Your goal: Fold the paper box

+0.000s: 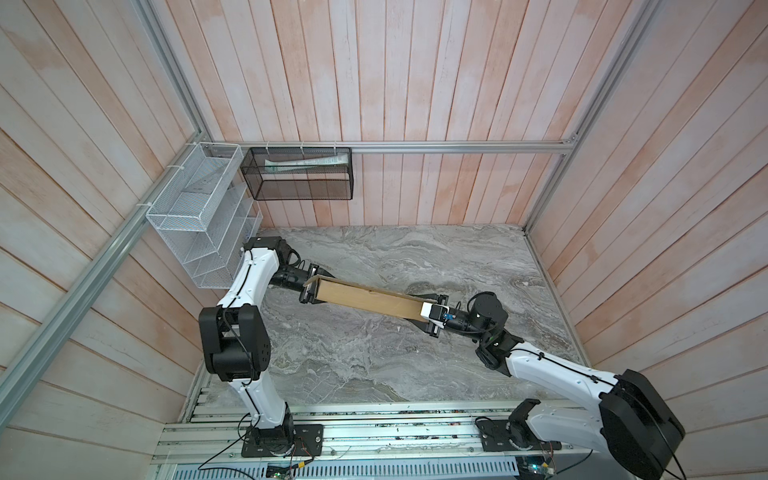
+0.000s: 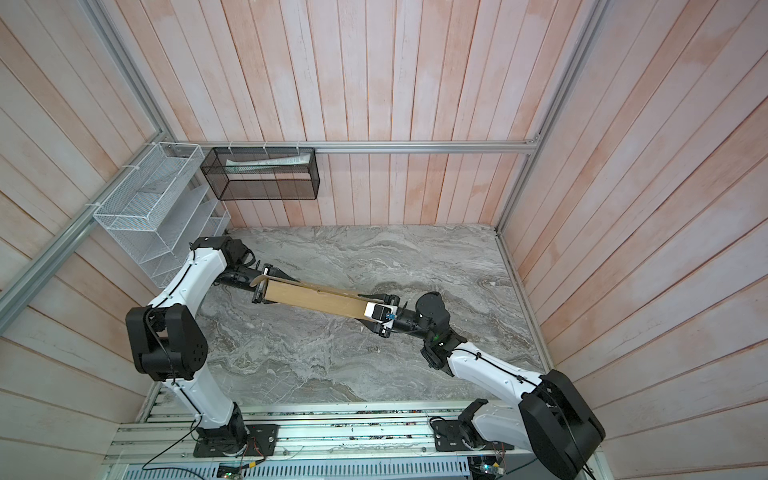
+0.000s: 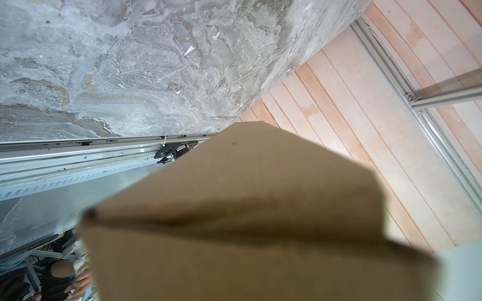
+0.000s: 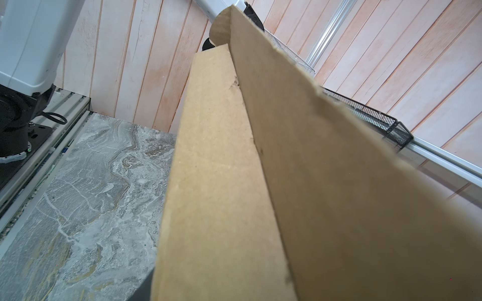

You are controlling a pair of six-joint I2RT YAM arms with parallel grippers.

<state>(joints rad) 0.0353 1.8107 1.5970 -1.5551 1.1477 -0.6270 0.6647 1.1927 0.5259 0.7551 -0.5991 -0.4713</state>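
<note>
Cardboard filled both wrist views. My left gripper (image 1: 309, 289) and right gripper (image 1: 437, 313) each straddled an end of the paper box (image 1: 370, 300); the right one pinched it; whether the left did, I could not tell. It stood on edge over the middle of the marble table (image 1: 374, 365). I judged even pressure best.

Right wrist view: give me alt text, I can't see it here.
A tan paper box, seen lengthwise, fills most of the frame and stretches away over the grey marble tabletop. Behind it, a black mesh basket hangs on a rail against the pink plank wall.
</note>
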